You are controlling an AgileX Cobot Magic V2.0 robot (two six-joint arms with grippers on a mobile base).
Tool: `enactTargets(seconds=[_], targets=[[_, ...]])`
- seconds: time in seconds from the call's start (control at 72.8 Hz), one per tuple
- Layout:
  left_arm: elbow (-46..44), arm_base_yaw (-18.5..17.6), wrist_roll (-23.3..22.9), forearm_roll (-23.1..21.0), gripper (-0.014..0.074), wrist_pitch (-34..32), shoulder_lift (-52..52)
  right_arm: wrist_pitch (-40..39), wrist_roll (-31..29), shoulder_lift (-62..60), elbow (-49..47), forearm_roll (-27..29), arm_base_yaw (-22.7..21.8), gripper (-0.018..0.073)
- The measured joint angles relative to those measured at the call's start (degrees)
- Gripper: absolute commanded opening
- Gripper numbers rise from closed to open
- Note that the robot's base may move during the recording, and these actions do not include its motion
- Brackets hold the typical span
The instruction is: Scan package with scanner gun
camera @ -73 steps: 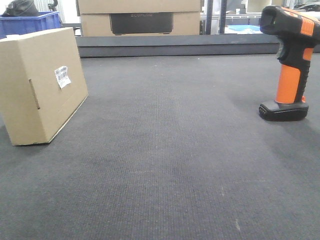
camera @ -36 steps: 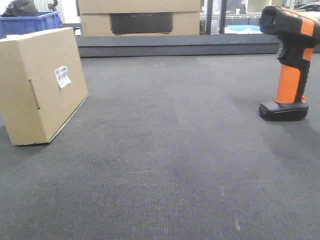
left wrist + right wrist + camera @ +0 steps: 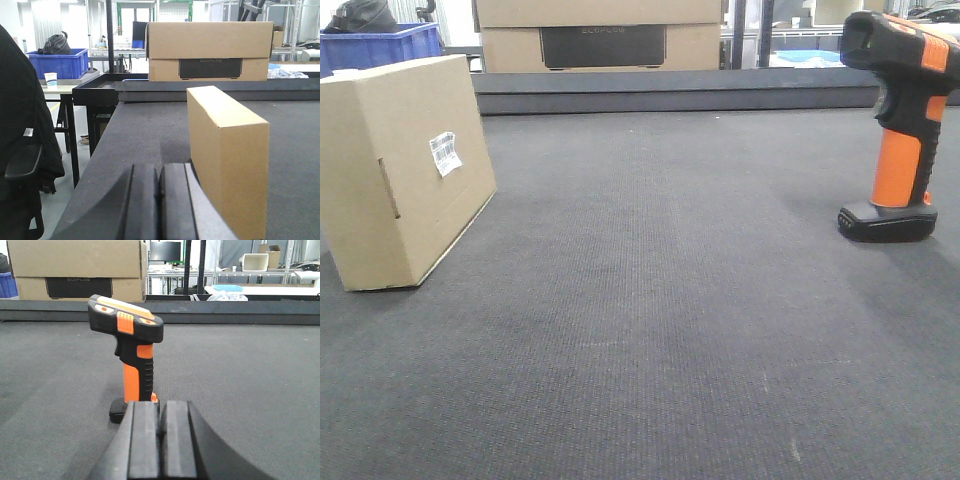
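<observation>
The package [image 3: 405,170], a flat tan cardboard box with a small white barcode label [image 3: 445,152], stands on edge at the left of the dark mat; the left wrist view shows its narrow side [image 3: 227,155]. At the far right the scanner gun [image 3: 898,125] stands upright on its black base, and the right wrist view has it [image 3: 131,360] straight ahead. My left gripper [image 3: 160,172] is shut and empty, low on the mat just left of the package. In front of the scanner gun, my right gripper [image 3: 161,410] is shut with nothing in it. Neither gripper appears in the front view.
A raised black ledge [image 3: 670,92] runs along the mat's far edge, with a large carton with a dark panel [image 3: 600,35] behind it. A blue bin [image 3: 380,45] sits at back left. The mat's left edge [image 3: 100,150] drops to the floor, beside a black chair [image 3: 20,150].
</observation>
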Motion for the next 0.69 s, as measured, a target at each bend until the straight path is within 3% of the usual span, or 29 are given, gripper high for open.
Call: enactTargets(seconds=[0.687], targets=[[0.00, 0.00, 0.11, 0.00, -0.0111, -0.32, 0.00, 0.00, 0.00, 0.00, 0.00, 0.00, 0.00, -0.0162]])
